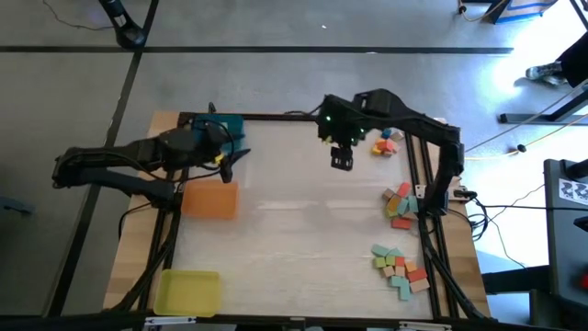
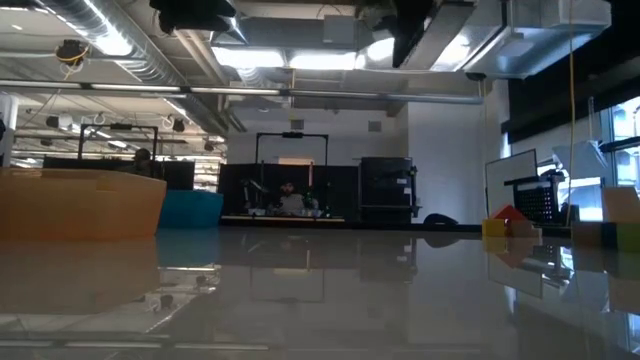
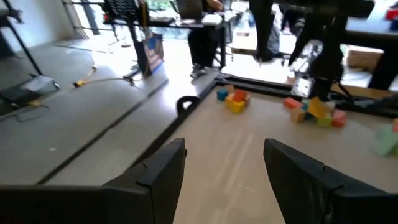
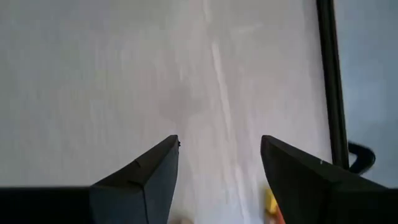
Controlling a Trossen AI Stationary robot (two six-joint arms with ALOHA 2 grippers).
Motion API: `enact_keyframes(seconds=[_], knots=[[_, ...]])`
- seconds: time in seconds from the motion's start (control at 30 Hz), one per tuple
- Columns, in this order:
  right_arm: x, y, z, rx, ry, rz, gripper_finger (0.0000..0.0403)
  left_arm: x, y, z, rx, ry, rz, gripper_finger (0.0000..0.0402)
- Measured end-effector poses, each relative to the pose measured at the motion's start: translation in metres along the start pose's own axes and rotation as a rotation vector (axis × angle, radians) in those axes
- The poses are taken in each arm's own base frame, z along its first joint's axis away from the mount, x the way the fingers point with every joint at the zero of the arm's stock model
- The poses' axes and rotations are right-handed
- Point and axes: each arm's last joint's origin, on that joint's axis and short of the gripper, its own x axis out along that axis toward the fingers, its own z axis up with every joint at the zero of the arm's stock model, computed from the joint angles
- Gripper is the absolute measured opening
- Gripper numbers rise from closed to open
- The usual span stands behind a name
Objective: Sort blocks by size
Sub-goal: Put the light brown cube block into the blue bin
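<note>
Overhead, right gripper (image 1: pixel 342 163) spread wide, gripping nothing, blocks (image 1: pixel 398 204) well off to its side; left gripper (image 1: pixel 227 156) likewise agape, empty, far from them.

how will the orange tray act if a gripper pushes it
The orange tray looks flat and low, so it would probably slide, not tip. Its thin walls suggest it is light. The table looks glossy, so it may skid easily.
</note>
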Motion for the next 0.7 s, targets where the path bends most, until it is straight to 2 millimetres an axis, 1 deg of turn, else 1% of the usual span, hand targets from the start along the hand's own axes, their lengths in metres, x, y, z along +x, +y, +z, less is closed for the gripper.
enact_keyframes(seconds=[0.1,0.17,0.23,0.33,0.47,0.63,0.7], knots=[[-0.008,0.013,-0.012,-0.004,0.0,-0.008,0.0227,0.007,-0.009,-0.003,0.011,0.026,-0.029,0.0205],[-0.016,0.019,-0.027,0.008,0.006,-0.048,0.0227,0.012,-0.015,-0.005,0.037,0.038,-0.043,0.0205],[-0.019,0.023,-0.042,0.025,0.016,-0.09,0.0227,0.016,-0.019,-0.005,0.043,0.039,-0.053,0.0205],[-0.013,0.026,-0.062,0.064,0.02,-0.106,0.0227,0.023,-0.027,-0.006,0.056,0.042,-0.071,0.0205],[-0.007,0.028,-0.097,0.163,0.03,-0.078,0.0227,0.029,-0.034,-0.009,0.069,0.053,-0.086,0.0205],[0.017,0.03,-0.135,0.322,0.121,-0.089,0.0227,0.037,-0.042,-0.013,0.101,0.079,-0.097,0.0205],[0.028,0.031,-0.146,0.363,0.148,-0.098,0.0227,0.039,-0.043,-0.015,0.108,0.09,-0.1,0.0205]])
